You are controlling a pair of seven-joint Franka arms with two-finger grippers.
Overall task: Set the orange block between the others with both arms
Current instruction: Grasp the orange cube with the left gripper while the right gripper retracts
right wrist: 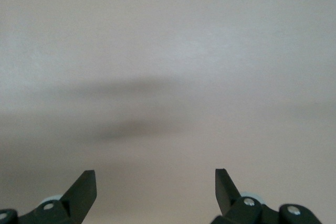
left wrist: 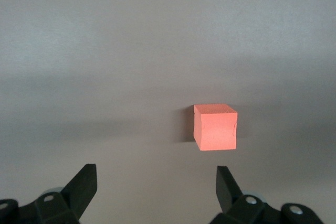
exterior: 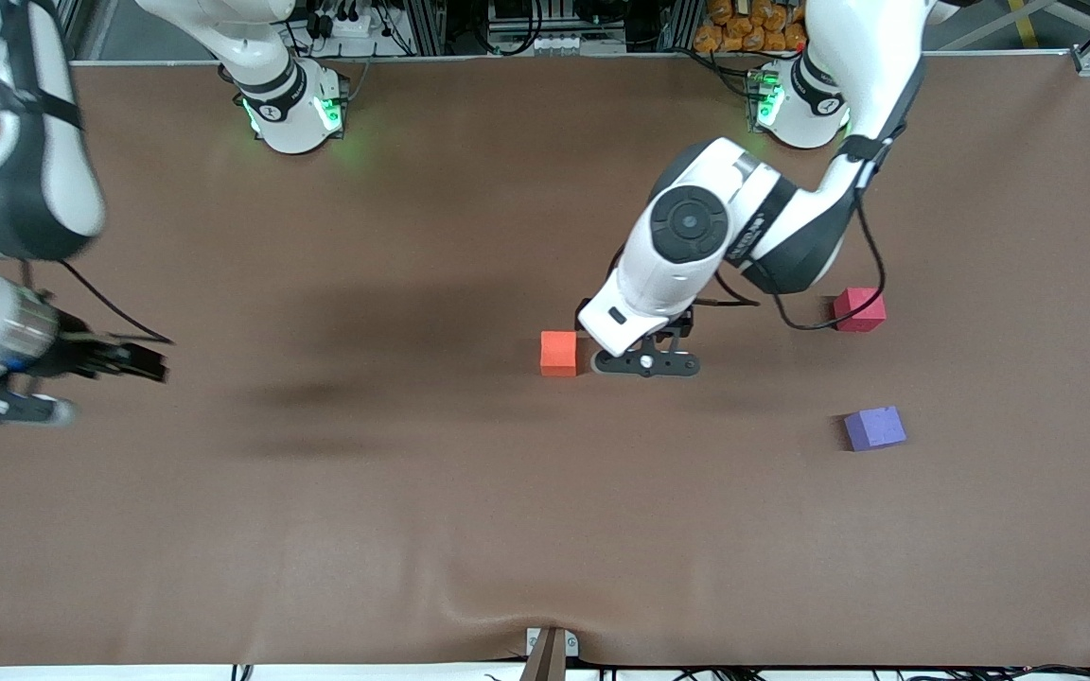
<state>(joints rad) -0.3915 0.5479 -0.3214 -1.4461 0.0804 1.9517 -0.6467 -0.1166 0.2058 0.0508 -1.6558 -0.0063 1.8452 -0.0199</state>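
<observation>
The orange block (exterior: 558,353) sits on the brown table near its middle. My left gripper (exterior: 644,364) is well above it and a little to the side, toward the left arm's end. In the left wrist view the orange block (left wrist: 215,127) lies just ahead of the open left gripper (left wrist: 156,182), nearer to one fingertip (left wrist: 226,182) and not between the two. The red-pink cube (exterior: 859,309) and the purple cube (exterior: 874,427) stand apart toward the left arm's end, the purple one nearer to the front camera. My right gripper (exterior: 143,362) is moving, open, over the right arm's end; the right gripper (right wrist: 156,182) has only bare table under it.
A brown mat (exterior: 413,520) covers the whole table. A black cable (exterior: 829,317) from the left arm hangs close to the red-pink cube. The mat buckles slightly at the front edge by a small bracket (exterior: 550,648).
</observation>
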